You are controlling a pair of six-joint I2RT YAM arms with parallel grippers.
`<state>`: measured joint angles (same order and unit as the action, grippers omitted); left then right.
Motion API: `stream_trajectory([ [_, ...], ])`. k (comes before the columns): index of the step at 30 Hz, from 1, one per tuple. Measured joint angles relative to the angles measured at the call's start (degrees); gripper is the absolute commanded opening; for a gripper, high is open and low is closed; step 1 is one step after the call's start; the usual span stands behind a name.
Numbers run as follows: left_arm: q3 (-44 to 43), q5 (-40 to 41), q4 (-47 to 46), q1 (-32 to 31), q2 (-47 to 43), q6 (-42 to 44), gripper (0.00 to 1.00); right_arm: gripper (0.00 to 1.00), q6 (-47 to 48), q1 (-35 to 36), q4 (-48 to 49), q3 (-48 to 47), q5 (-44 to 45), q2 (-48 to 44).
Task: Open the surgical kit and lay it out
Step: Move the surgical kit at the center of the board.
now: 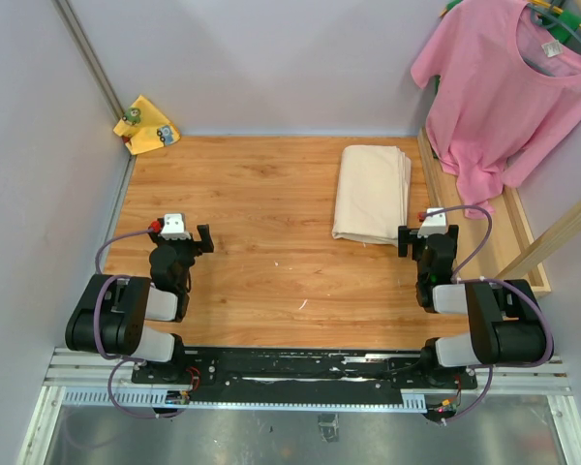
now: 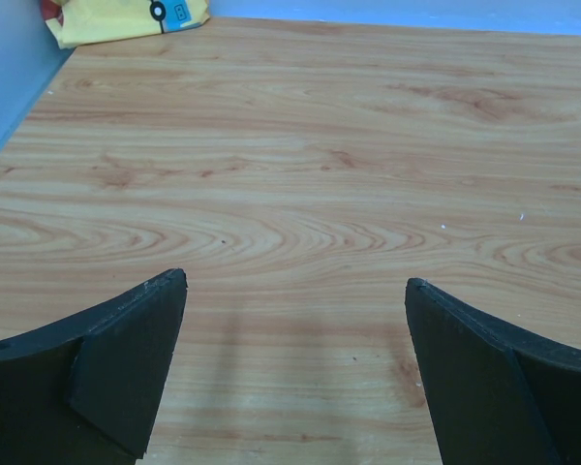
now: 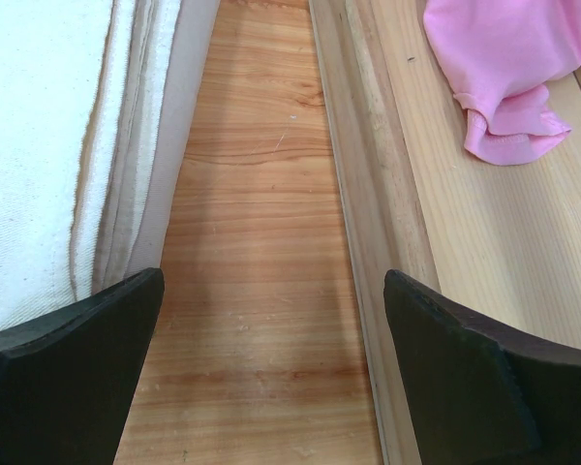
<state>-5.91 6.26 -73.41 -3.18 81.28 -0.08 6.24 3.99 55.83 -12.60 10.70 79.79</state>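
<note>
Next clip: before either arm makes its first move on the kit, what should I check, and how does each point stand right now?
1. Wrap folded shut, flat on table: ok.
2. Left gripper open, empty: ok.
3. Right gripper open, empty: ok.
4. An arm within reach of the wrap: ok, the right gripper is at its near right corner; the left is far off.
5. T-shirt apart from wrap: ok, bare wood lies between them.
6. Which flap lies on top: cannot tell.
</note>
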Motion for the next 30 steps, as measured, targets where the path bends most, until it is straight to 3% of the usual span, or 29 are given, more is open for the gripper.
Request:
stream_trajectory([
  [7, -0.48, 3.28, 2.71, -0.83, -1.99, -0.15, 0.99, 0.98, 0.48, 0.17, -0.2, 0.13, -0.55, -1.18],
  [11, -3.87, 7.82, 13.81, -3.32, -14.4, -0.57, 0.99, 0.98, 1.51, 1.31, -4.59, 0.44, -0.66, -10.62],
  [15, -11.98, 10.21, 25.77, -4.83, -27.76, -7.65, 0.99, 0.98, 1.07, 1.66, -9.66, -0.11, -0.57, -22.49],
  [19, -18.91, 9.01, 31.82, -7.45, -32.09, -16.35, 0.99, 0.98, -3.13, 1.66, -18.95, -4.17, 0.42, -28.94],
  [24, -32.92, 9.01, 45.79, -15.54, -26.18, -20.9, 0.99, 0.98, -13.25, 1.66, -38.34, -19.5, -1.07, -28.22],
  [27, -44.94, 13.29, 53.66, -21.94, -17.55, -18.69, 0.99, 0.98, -19.93, 0.17, -46.49, -26.86, -4.37, -23.93],
  [30, -51.12, 13.81, 58.1, -23.52, -11.02, -19.58, 0.99, 0.98, -23.19, -3.39, -53.4, -33.11, -9.57, -16.48],
])
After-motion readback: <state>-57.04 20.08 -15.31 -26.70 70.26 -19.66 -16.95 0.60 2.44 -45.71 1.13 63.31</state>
